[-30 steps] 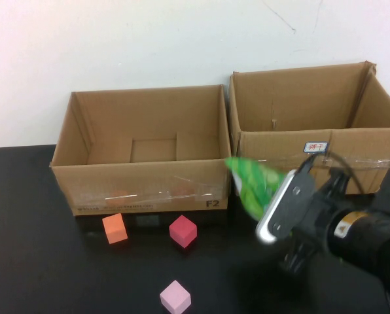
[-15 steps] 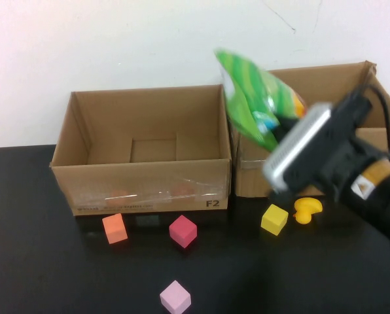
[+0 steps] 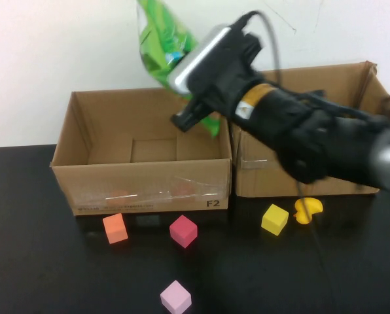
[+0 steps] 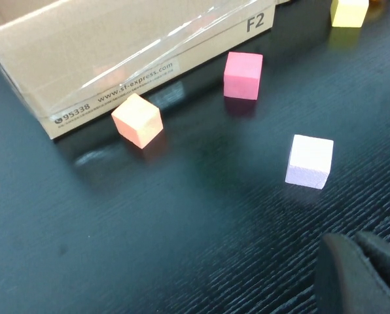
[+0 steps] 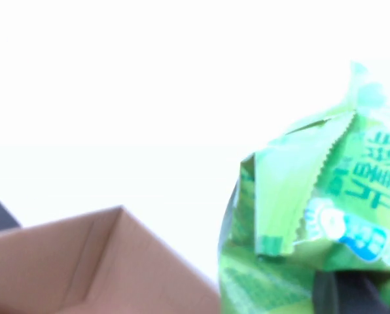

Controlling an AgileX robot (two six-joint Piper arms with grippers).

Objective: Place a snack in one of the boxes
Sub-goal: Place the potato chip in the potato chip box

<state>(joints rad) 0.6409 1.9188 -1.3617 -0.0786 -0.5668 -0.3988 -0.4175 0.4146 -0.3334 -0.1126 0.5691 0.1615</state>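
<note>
Since half a second before, the right claw [image 3: 182,88] had swung leftward and higher, clamped on the green snack bag [image 3: 161,36], which stood above it over the left box's [image 3: 142,183] back wall. The bag looked light, soft and crinkly, best pinched at an edge. The left claw [image 4: 358,275] hovered low over the tabletop [image 4: 182,248], near the pale cube [image 4: 309,161]; its opening I cannot tell.

Right tool [image 3: 182,78] hidden behind its camera; snack bag [image 3: 159,39] top cropped

A green snack bag [image 3: 161,39] hangs above the left of 2 open cardboard boxes [image 3: 142,154], gripped by the right claw [image 3: 185,65].
</note>
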